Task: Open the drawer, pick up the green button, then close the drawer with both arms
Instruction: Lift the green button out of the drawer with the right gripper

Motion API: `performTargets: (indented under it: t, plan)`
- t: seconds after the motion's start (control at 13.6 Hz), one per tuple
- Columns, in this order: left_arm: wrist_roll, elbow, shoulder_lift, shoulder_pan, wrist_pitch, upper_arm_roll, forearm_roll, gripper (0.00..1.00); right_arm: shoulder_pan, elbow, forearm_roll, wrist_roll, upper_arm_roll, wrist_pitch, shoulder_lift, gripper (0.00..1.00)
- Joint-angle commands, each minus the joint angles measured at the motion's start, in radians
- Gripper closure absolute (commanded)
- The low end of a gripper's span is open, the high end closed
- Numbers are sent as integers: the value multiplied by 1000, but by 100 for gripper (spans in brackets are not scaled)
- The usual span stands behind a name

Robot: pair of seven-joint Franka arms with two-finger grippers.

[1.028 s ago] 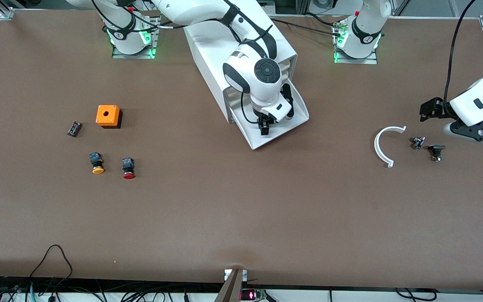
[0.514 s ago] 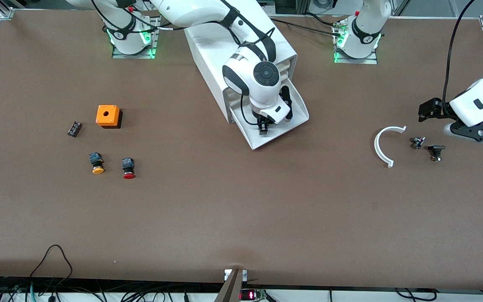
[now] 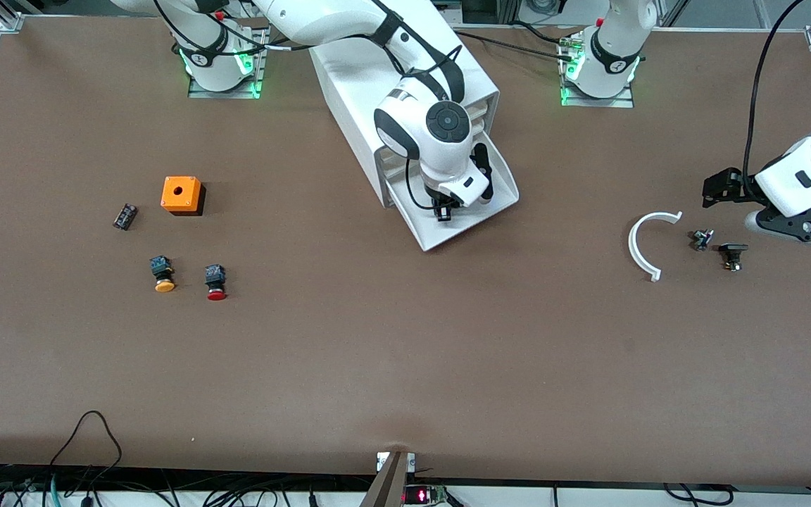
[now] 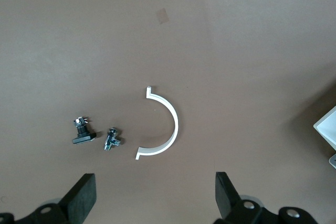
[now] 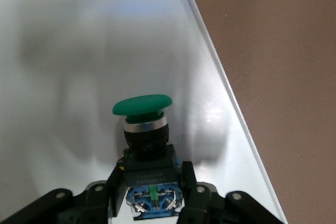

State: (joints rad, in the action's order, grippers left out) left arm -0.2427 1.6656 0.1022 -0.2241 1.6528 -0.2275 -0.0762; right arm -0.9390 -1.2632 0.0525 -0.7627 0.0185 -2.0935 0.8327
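The right tool [image 5: 152, 195], clamped on the green button [image 5: 143, 124], is still low in the open drawer [image 3: 497, 190], so the take looks underway; the left tool [image 4: 152, 203] waits open over the bench [image 3: 405, 366].

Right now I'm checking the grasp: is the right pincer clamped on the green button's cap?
No, the right pincer grips the green button by its black body, with the cap clear of the fingers.

A robotics lab, plainly: two white arms [image 3: 349, 28] bolted on metal plates at the table's [image 3: 405, 366] top edge, green status lights glowing, cables [image 3: 96, 486] tangled along the bottom edge.
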Motion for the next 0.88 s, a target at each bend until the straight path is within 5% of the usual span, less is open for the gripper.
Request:
performTargets:
  t: [0.0,0.29,0.81]
  plan:
    - [5,-32,21,0,-5,0,15,0,-11,25,-32,-1,-2,7,16,66]
    - [14,-32,21,0,-5,2,15,0,-12,37,-36,-12,14,13,0,71]
    - [17,-32,21,0,-8,4,18,0,67,4,3,216,64,50,-227,71]
